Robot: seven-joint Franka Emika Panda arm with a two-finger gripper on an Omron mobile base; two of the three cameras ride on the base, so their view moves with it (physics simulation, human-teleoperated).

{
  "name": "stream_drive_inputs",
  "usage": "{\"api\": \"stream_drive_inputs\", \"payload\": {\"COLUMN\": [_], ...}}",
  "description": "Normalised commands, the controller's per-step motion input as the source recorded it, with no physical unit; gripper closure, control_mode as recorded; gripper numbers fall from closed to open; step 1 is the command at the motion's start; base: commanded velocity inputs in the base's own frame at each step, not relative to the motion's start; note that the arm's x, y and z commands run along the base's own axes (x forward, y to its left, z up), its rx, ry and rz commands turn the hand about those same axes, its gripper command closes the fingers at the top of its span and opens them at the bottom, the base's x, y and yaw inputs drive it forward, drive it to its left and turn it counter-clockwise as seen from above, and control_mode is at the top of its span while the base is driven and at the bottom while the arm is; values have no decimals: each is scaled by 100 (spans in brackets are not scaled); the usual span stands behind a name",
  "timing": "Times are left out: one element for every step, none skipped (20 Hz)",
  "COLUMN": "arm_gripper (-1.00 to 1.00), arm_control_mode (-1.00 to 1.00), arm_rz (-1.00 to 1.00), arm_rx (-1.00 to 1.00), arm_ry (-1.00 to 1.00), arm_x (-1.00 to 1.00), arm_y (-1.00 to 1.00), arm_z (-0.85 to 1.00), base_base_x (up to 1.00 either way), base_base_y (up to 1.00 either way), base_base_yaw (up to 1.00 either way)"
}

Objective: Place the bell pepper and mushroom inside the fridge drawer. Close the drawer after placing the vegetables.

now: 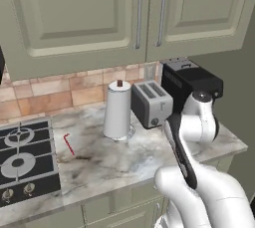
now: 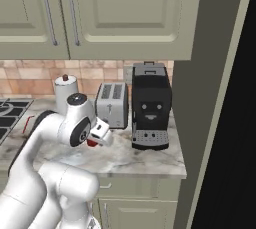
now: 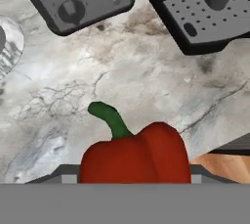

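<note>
The bell pepper (image 3: pixel 136 157), glossy red with a curved green stem, sits right at the bottom of the hand view between my gripper's (image 3: pixel 134 178) fingers, over the marble counter (image 3: pixel 136 81). In the right base view a bit of red bell pepper (image 2: pixel 91 143) shows under the hand, with my gripper (image 2: pixel 95 141) shut on it just in front of the toaster. The mushroom and the fridge drawer are out of view.
A silver toaster (image 2: pixel 112 105) and a black coffee machine (image 2: pixel 150 105) stand close behind the hand. A paper towel roll (image 1: pixel 118 110) and the stove (image 1: pixel 25 157) lie to the left. A tall cabinet panel (image 2: pixel 215 98) borders the counter on the right.
</note>
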Motion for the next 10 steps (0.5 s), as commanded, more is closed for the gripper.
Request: {"api": "stream_drive_inputs", "payload": {"arm_gripper": [100,100,100,100,100,100,100,100,100,100], "arm_control_mode": [-100,-100,-100,-100,-100,-100,-100,-100,-100,-100], "arm_rz": [0,0,0,0,0,0,0,0,0,0], "arm_rx": [0,0,-1,-1,-2,-1,0,0,0,0], "arm_ry": [-5,-4,-4,-4,0,0,0,0,0,0], "arm_x": [-61,-64,-61,-61,-51,-45,-45,-49,-52,-35], "arm_y": [60,59,63,64,73,69,58,35,24,11], "arm_z": [100,100,100,98,72,68,52,40,34,16], "base_base_x": [0,0,0,0,0,0,0,0,0,0], "base_base_y": [0,0,0,0,0,0,0,0,0,0], "base_base_yaw": [0,0,0,0,0,0,0,0,0,0]}}
